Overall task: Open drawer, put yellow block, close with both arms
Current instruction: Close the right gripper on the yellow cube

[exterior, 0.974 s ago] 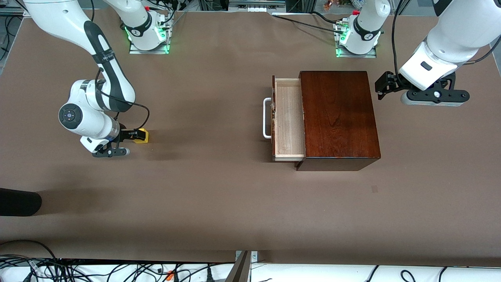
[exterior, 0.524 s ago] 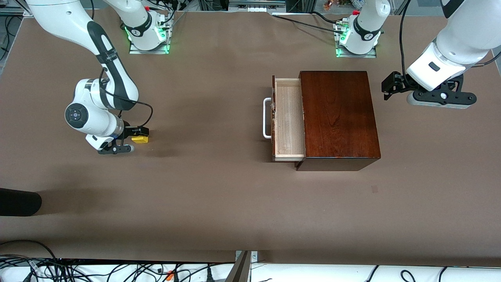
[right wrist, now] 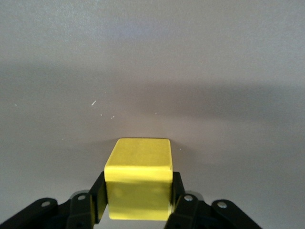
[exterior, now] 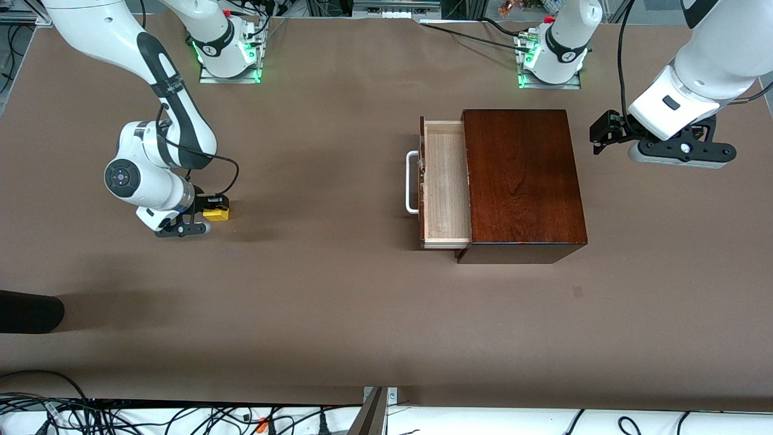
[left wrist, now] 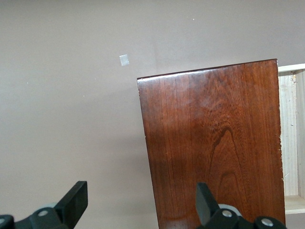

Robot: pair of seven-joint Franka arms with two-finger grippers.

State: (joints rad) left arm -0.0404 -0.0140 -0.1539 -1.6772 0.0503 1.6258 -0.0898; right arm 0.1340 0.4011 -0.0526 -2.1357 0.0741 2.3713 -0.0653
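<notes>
The yellow block (exterior: 217,212) sits low at the table's surface toward the right arm's end, and my right gripper (exterior: 211,211) is closing on it. In the right wrist view the yellow block (right wrist: 138,185) fills the gap between the black fingers (right wrist: 98,198). The drawer (exterior: 445,181) stands pulled out of the mahogany box (exterior: 522,181), its pale tray empty and its white handle (exterior: 411,182) facing the right arm's end. My left gripper (exterior: 599,138) hangs open, holding nothing, over the table beside the box's closed end. In the left wrist view the box (left wrist: 214,143) edge falls between the fingers, and a strip of the drawer (left wrist: 289,138) shows.
A black rounded object (exterior: 30,311) lies at the table's edge toward the right arm's end, nearer the front camera. A small pale mark (exterior: 578,292) lies on the brown table (exterior: 338,290) nearer the camera than the box. Cables run along the front edge.
My right gripper has begun to close on the yellow block and shifted slightly toward the drawer. The left arm drew a little away from the box, then held still.
</notes>
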